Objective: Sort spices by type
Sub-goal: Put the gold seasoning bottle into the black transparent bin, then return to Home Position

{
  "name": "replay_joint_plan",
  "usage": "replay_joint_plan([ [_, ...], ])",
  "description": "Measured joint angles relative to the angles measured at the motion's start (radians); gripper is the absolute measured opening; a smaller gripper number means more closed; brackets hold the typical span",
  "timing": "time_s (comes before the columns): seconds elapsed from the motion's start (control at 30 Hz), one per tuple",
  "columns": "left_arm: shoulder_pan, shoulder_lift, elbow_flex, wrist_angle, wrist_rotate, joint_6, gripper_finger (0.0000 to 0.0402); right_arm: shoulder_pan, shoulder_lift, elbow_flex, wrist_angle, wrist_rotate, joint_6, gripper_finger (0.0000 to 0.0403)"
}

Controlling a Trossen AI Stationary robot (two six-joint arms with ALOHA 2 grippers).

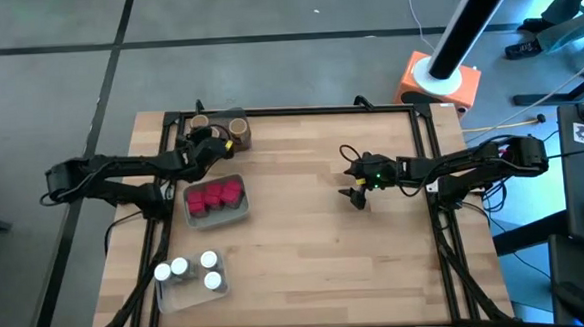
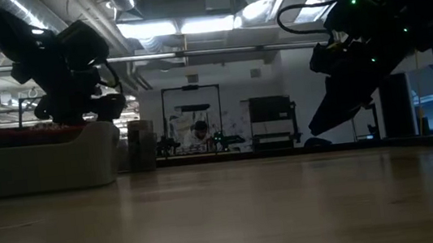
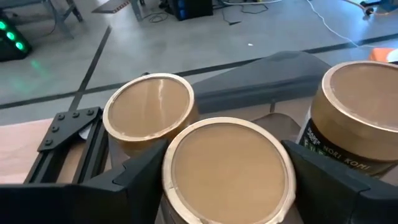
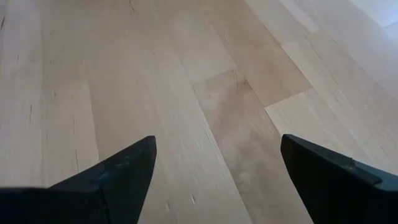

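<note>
Left gripper [image 3: 227, 180] stood wide around a tan-topped jar [image 3: 227, 171], grip uncertain. Rigid, light, smooth; best pinched across the sides. Right gripper [image 4: 214, 168] hung open, empty.

Left arm stretched from the table's left edge toward the far-left corner, left gripper [image 1: 214, 140] low there, dark fingers [image 3: 134, 177] spread wide on either side of a round jar top, whether gripping cannot be told. Right arm reaching in from the right edge, right gripper [image 1: 358, 192] hanging mid-table, tilted downward, fingers [image 4: 118, 171] parted, empty.
</note>
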Motion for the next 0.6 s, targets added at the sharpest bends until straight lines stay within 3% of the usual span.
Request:
replay_joint_plan([
  [0.2, -0.002, 0.001, 0.006, -0.01, 0.011, 0.014, 0.0299, 0.0, 0.0, 0.0, 0.0, 0.0, 0.0, 0.0344],
  [0.6, -0.026, -0.055, 0.068, 0.0, 0.005, 0.096, 0.0304, 0.0, 0.0, 0.0, 0.0, 0.0, 0.003, 0.0344],
])
